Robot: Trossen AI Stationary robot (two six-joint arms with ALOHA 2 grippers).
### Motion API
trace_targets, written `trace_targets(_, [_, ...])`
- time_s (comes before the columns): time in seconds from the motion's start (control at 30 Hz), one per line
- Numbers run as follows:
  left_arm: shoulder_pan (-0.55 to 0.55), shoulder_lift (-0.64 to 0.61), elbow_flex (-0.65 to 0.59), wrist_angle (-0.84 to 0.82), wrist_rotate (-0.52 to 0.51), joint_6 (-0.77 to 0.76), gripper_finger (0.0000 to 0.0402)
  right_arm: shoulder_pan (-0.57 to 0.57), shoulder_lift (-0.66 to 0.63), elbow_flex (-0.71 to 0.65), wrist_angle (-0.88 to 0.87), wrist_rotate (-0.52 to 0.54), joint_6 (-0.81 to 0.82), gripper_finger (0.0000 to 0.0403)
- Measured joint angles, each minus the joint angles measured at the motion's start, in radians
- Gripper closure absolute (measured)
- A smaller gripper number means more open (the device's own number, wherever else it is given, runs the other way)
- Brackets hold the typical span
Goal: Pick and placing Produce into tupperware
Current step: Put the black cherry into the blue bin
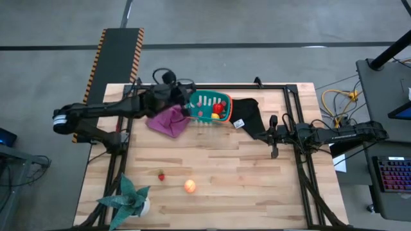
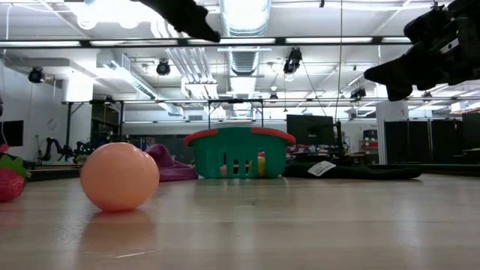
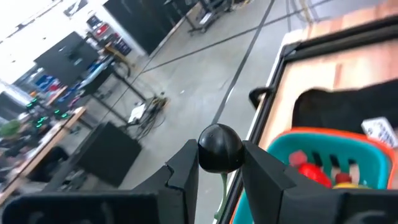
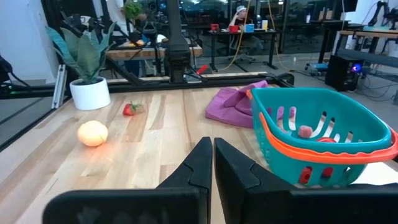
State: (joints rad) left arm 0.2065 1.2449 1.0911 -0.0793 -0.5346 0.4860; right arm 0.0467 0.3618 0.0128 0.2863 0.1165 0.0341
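my left hand (image 3: 219,163) clamped on dark ball (image 3: 219,148) over tub (image 1: 207,106); next release. right hand (image 4: 213,160) together, idle.

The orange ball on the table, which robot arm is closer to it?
Right. The right gripper hangs over the table off to one side of the orange ball. The left gripper is at the far end by the tupperware, holding a dark ball.

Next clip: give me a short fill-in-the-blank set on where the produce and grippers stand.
1. The left gripper is shut on a dark ____ piece.
2. The orange-peach ball lies on the ____, outside the tupperware.
3. The right gripper is ____.
4. The purple cloth lies beside the ____.

Missing words: round; table; shut; tupperware
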Motion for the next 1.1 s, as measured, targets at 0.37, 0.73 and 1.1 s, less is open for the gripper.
trace_targets(0.37, [0.083, 0.223, 0.204, -0.082, 0.122, -0.002, 0.0322, 0.0, 0.0, 0.0, 0.0, 0.0, 0.0, 0.0394])
trace_targets(0.73, [0.095, 0.395, 0.244, -0.199, 0.131, 0.0, 0.0322, 0.0, 0.0, 0.0, -0.006, 0.0, 0.0, 0.0394])
trace_targets(1.1, [0.102, 0.457, 0.232, -0.256, 0.244, -0.021, 0.0322, 0.0, 0.0, 0.0, -0.022, -0.001, 0.0, 0.0394])
